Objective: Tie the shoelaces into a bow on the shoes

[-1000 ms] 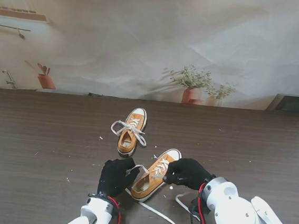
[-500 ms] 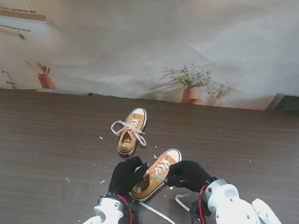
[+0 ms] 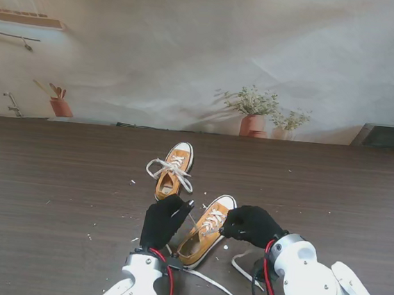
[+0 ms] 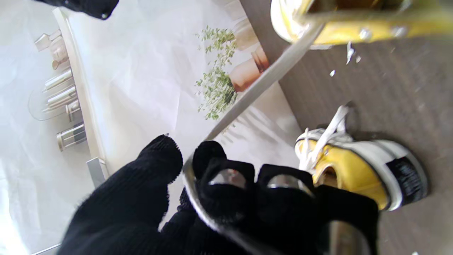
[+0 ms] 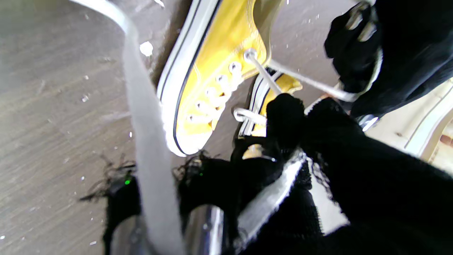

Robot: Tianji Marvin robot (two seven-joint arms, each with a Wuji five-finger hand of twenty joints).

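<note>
Near shoe [image 3: 206,231]: mustard canvas, white toe, upright, untied; white laces [image 3: 205,279] trail loose. Far shoe [image 3: 173,174]: same colours, just beyond near shoe, bow [image 3: 170,168] tied.

Dark wood table [image 3: 55,169] before a pale printed backdrop [image 3: 192,49].

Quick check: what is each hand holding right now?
Left hand: shut on the near shoe's left lace.
Right hand: shut on that shoe's right lace.

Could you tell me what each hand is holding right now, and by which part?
Each holds the nearer shoe's lace: left hand and right hand each pinch a lace partway along.
</note>
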